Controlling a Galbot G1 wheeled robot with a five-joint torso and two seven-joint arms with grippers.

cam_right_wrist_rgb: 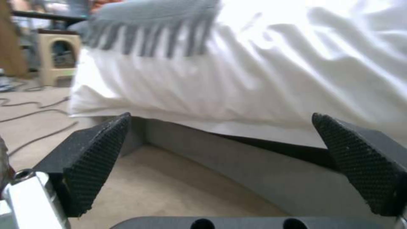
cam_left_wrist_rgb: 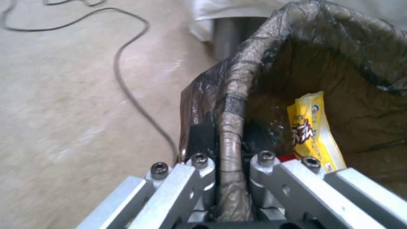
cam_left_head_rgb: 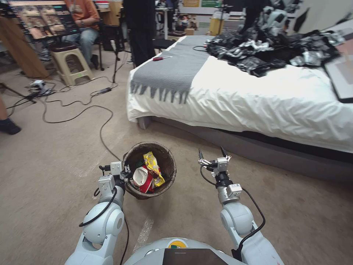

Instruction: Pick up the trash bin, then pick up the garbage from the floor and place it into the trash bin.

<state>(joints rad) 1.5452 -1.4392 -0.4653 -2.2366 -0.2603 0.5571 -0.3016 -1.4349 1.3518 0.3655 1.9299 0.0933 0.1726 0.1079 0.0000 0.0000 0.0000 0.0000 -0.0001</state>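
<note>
Left gripper is pinched on the near-left rim of the trash bin; your left wrist view confirms one finger outside the wall and the other inside, with the brown liner pressed between them. Right gripper is spread wide with nothing between its pads, held above the floor to the right of the bin and aimed at the bed base.

Note the bin's attitude: its mouth faces up and leans slightly toward you, so its long axis runs near vertical. Whether its base touches the carpet cannot be told from these views. Inside lie a yellow snack wrapper and a crushed red-and-white cup, so part of the garbage is already stowed.

Judge the key relation as follows: the bin mouth lies directly to the left of the right gripper, close by, so that arm is the one free to collect and drop. No loose litter is visible on the carpet around the bin or along the bed edge; expect that the base must reposition before you find the next piece. Keep clear of the black cable running across the floor behind the bin.
</note>
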